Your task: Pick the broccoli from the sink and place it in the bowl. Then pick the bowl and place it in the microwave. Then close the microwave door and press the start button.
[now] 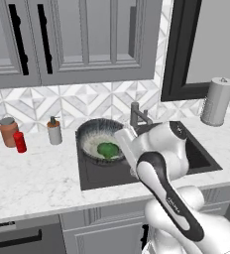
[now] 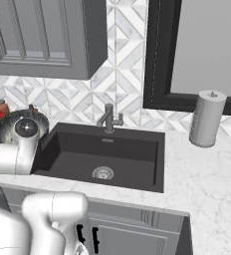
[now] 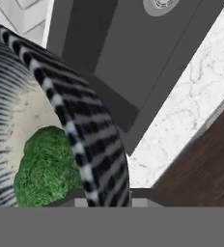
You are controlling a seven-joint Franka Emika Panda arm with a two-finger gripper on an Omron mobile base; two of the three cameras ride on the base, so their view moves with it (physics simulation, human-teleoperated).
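Note:
The bowl (image 1: 94,135), dark streaked outside and pale inside, is held up above the left end of the dark sink (image 1: 196,154). The green broccoli (image 1: 107,149) lies inside the bowl. My gripper (image 1: 123,149) is shut on the bowl's right rim. In the hand view the striped bowl rim (image 3: 80,130) runs down between my fingertips, gripper (image 3: 109,198), with the broccoli (image 3: 46,166) to its left and the sink floor (image 3: 147,53) beyond. From the right base view the bowl (image 2: 8,124) peeks out behind my arm, left of the sink (image 2: 132,149). The microwave and its door are out of view.
A grey faucet (image 2: 109,118) stands behind the sink. A paper towel roll (image 2: 206,118) is on the counter at right. A brown jar (image 1: 8,132), a red jar (image 1: 20,142) and a soap dispenser (image 1: 54,131) stand left of the bowl. Grey cabinets (image 1: 82,39) hang overhead.

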